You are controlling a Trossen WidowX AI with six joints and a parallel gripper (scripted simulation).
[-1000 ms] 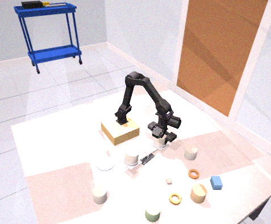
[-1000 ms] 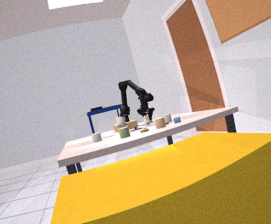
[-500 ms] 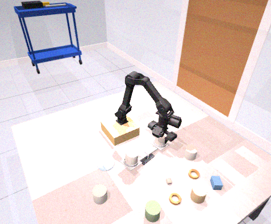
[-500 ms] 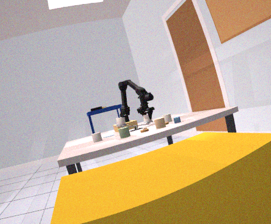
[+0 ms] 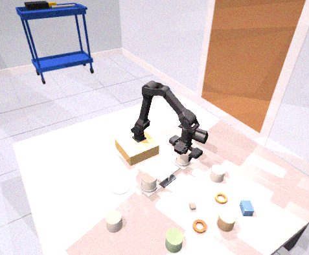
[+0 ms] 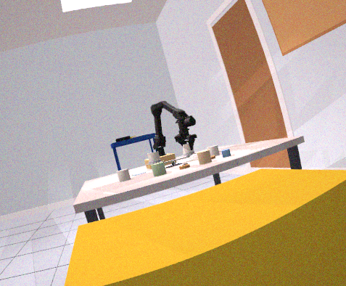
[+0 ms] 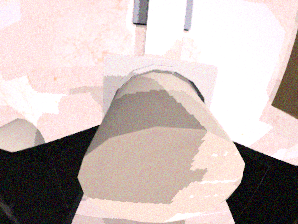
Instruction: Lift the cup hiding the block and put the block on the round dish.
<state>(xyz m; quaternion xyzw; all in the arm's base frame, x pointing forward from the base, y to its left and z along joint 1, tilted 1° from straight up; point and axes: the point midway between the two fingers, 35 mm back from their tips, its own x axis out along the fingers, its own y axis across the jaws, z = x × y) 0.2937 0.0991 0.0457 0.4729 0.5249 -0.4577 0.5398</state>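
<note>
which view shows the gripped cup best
The wrist view: the cup fills its middle, top and side visible. The top view shows it partly covered by the tool; the exterior view shows it small and far off.

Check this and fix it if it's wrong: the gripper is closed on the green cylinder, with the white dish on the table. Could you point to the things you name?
The gripper (image 5: 188, 154) (image 6: 186, 144) is closed on a cup (image 5: 183, 159) (image 6: 187, 149) (image 7: 150, 165) at one end of the balance, as the wrist view shows, not on the green cylinder (image 5: 174, 240) (image 6: 159, 169). The white dish (image 5: 120, 191) is on the table (image 5: 65, 181) (image 6: 102, 190), as you say.
</note>
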